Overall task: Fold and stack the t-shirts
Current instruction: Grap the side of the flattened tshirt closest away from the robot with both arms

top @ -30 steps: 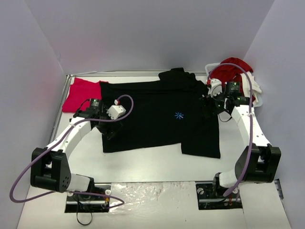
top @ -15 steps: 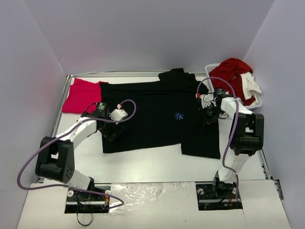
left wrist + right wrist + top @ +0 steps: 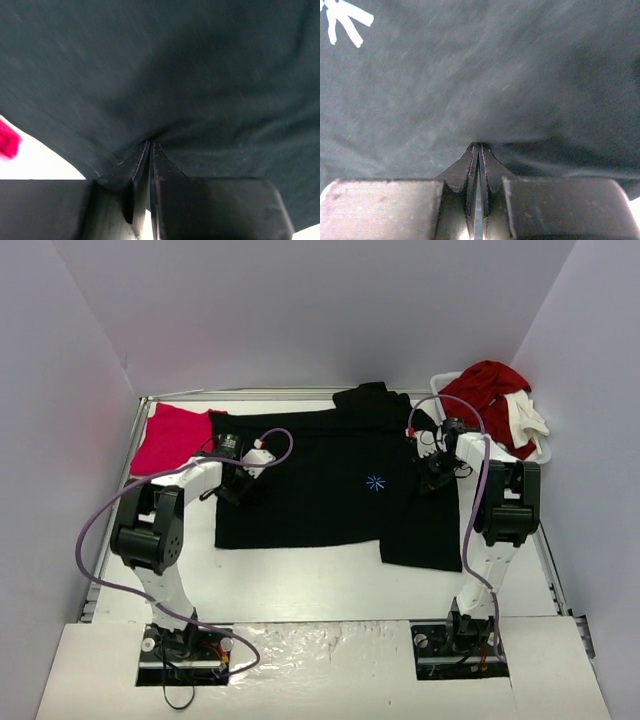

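Note:
The black t-shirt [image 3: 330,480] lies spread over the middle of the table, its light-blue asterisk mark [image 3: 376,482] facing up. My left gripper [image 3: 233,487] is down on the shirt's left side. In the left wrist view its jaws [image 3: 150,146] are shut, with black cloth puckered at the tips. My right gripper [image 3: 433,477] is down on the shirt's right side, shut likewise on a pinch of black cloth [image 3: 479,146]; the asterisk [image 3: 342,20] shows at the upper left of that view. The pink-red t-shirt [image 3: 165,438] lies flat at the far left, its edge under the black sleeve.
A white basket [image 3: 540,435] at the far right corner holds red cloth [image 3: 488,388] and white cloth [image 3: 524,420]. A raised metal rail [image 3: 125,475] borders the table's left side. Grey walls close in the left, back and right. Both arms' elbows stand tall near the shirt's sides.
Both grippers went from open to shut on the black cloth. The left gripper moved toward the far side along the shirt's left part; both elbows swung up and inward.

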Motion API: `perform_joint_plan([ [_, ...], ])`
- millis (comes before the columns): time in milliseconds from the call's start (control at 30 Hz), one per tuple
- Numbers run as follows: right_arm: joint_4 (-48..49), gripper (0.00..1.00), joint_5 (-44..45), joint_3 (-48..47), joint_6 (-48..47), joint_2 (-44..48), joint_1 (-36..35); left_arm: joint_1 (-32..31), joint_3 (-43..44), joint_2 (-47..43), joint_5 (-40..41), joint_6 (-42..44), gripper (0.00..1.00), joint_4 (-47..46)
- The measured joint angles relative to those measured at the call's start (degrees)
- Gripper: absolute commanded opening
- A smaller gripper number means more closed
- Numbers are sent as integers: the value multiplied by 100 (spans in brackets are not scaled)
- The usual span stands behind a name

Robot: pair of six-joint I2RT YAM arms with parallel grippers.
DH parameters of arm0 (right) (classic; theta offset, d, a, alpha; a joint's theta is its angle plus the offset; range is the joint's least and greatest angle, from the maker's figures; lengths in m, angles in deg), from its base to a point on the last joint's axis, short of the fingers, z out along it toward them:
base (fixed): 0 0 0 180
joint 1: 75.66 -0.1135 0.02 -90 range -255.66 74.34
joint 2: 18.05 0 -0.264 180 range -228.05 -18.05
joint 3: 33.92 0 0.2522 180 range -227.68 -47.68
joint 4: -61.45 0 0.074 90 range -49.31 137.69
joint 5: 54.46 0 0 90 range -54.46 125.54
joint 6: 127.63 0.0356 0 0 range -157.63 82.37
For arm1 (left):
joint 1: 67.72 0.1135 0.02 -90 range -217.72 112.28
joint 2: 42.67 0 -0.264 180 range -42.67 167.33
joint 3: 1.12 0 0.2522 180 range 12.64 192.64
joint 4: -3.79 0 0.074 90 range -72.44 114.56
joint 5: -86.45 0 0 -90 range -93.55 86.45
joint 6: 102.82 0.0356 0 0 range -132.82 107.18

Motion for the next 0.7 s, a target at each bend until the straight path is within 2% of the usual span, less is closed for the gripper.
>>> perform_joint_plan([
  [300, -415, 0, -46, -979, 122, -664, -22, 216, 1832, 1290, -48, -127, 2, 507],
  [700, -660, 0, -59, -3023, 435, -1884, -76, 455, 3740, 2433, 138, -321, 2, 1246],
])
